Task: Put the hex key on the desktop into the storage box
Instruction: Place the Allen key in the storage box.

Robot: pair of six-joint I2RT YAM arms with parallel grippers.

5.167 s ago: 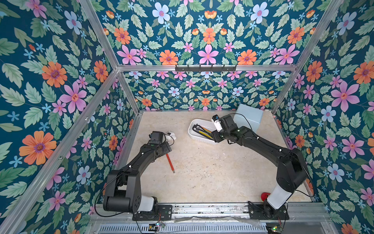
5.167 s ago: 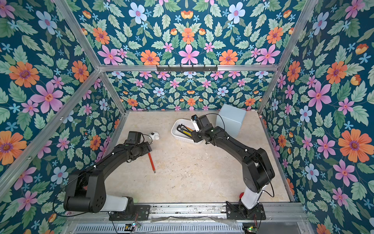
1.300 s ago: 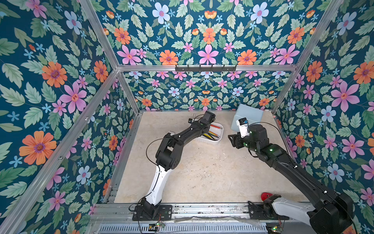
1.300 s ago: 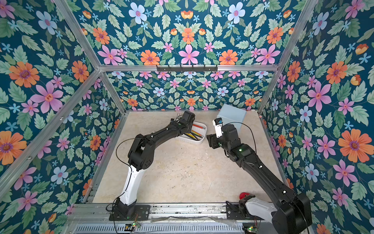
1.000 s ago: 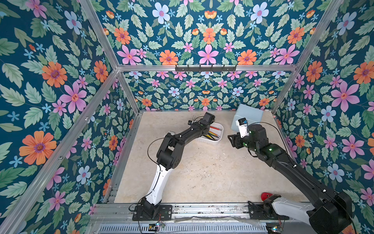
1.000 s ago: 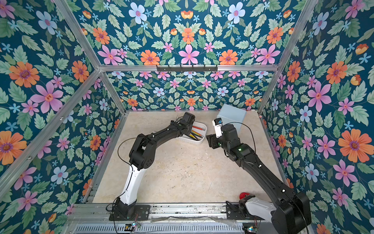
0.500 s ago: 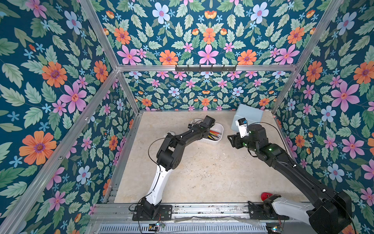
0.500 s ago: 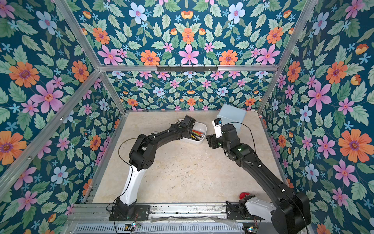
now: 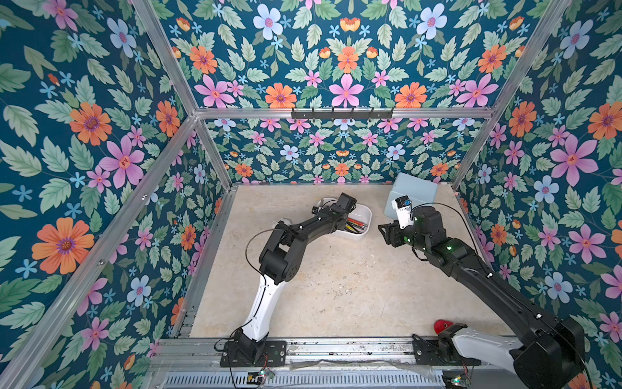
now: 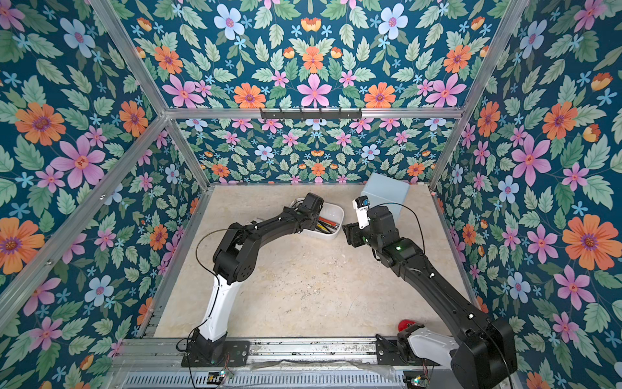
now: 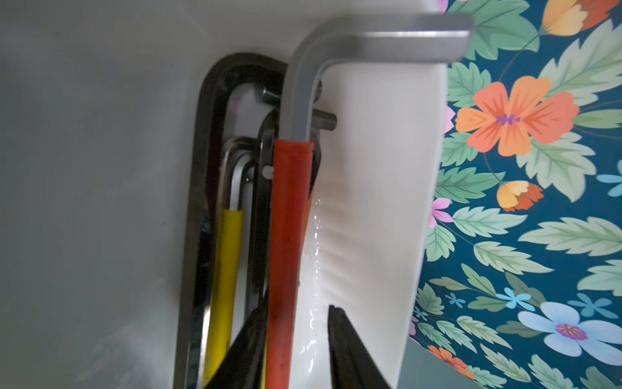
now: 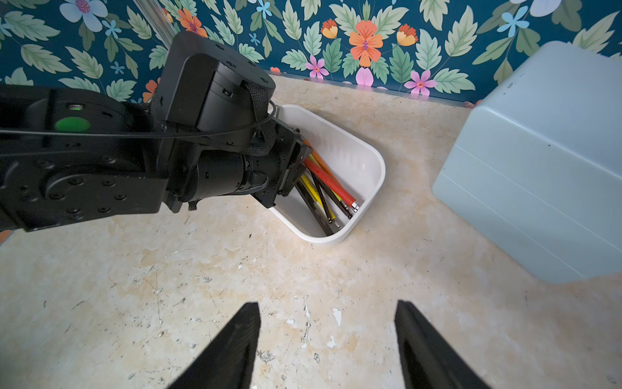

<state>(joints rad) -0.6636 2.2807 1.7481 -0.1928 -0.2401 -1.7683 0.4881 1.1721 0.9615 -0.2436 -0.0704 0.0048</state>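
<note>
The storage box (image 9: 365,215) is a shallow white tub at the back of the beige desktop (image 9: 336,286). My left gripper (image 11: 296,308) reaches down into it, seen from above in a top view (image 9: 346,219). Its jaws stand slightly apart around the red-sleeved hex key (image 11: 289,219), which lies in the box against one finger, with a gap to the other. In the right wrist view this red hex key (image 12: 331,182) rests on the other keys. My right gripper (image 12: 326,304) hovers open and empty over bare desktop, to the right of the box (image 12: 373,175).
Several other hex keys lie in the tub, among them a yellow-sleeved one (image 11: 225,269) and a black one. A taller pale blue box (image 9: 414,195) stands at the back right, close behind my right wrist. A red object (image 9: 442,326) sits by the right arm's base.
The left jaws, shut on the red hex key a second ago, have parted inside the box, and the key now lies in it. The right arm has risen and moved to the right.
</note>
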